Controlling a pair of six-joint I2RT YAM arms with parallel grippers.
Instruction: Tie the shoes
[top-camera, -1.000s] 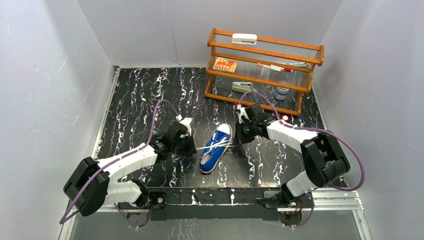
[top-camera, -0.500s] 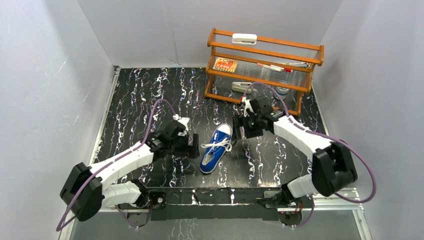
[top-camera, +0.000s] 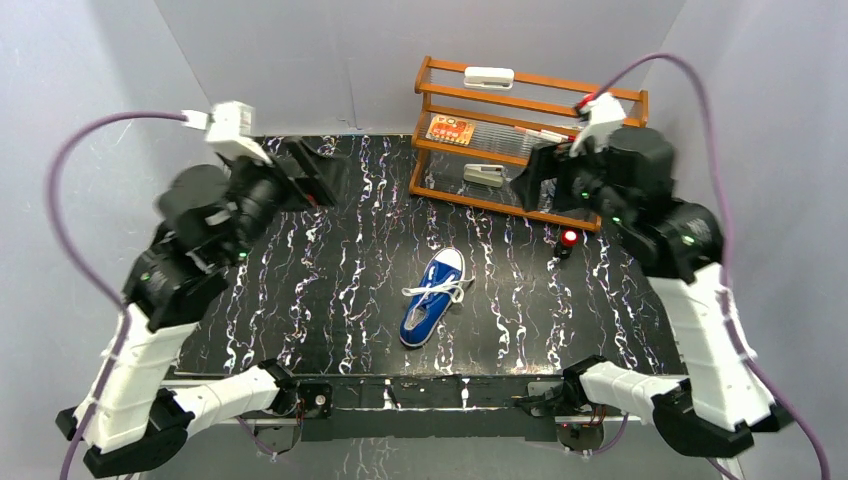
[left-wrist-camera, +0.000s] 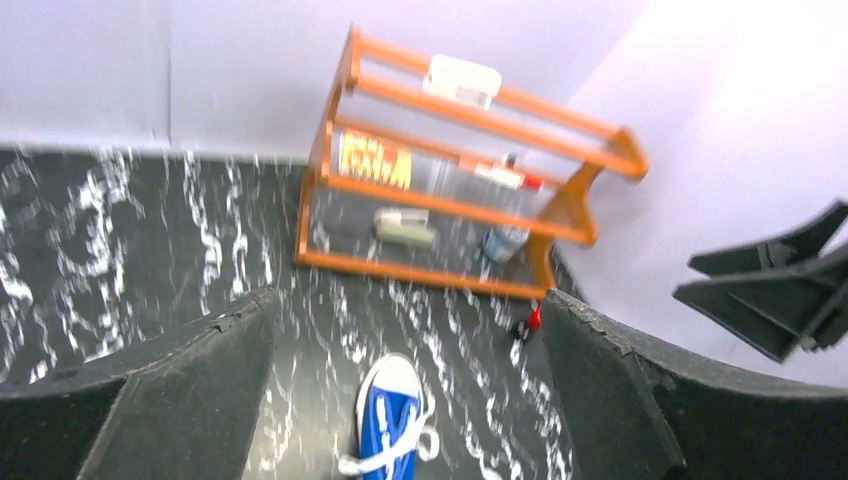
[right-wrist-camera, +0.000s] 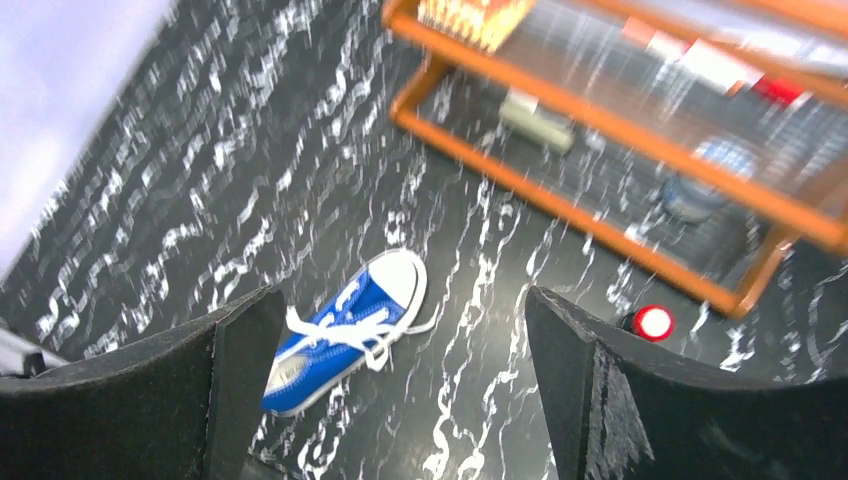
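Observation:
The shoe (top-camera: 432, 297), a small blue sneaker with a white toe cap, lies alone at mid-table, toe pointing to the back right. Its white laces (top-camera: 436, 291) cross its middle in loops. In the left wrist view the shoe (left-wrist-camera: 390, 430) shows far below, between the fingers. In the right wrist view the shoe (right-wrist-camera: 345, 325) lies near the left finger. My left gripper (top-camera: 310, 172) hangs high over the back left, open and empty. High at the back right, in front of the rack, my right gripper (top-camera: 535, 182) is open and empty too.
A wooden rack (top-camera: 525, 140) with clear shelves stands at the back right, holding a white box, pens, a card and a small bottle. A small red-topped object (top-camera: 569, 238) sits on the table in front of it. Grey walls close in on three sides.
Both grippers were shut on the laces beside the shoe, then let go and opened. Both arms have risen high and swung outward, away from the shoe. The laces have dropped onto the shoe.

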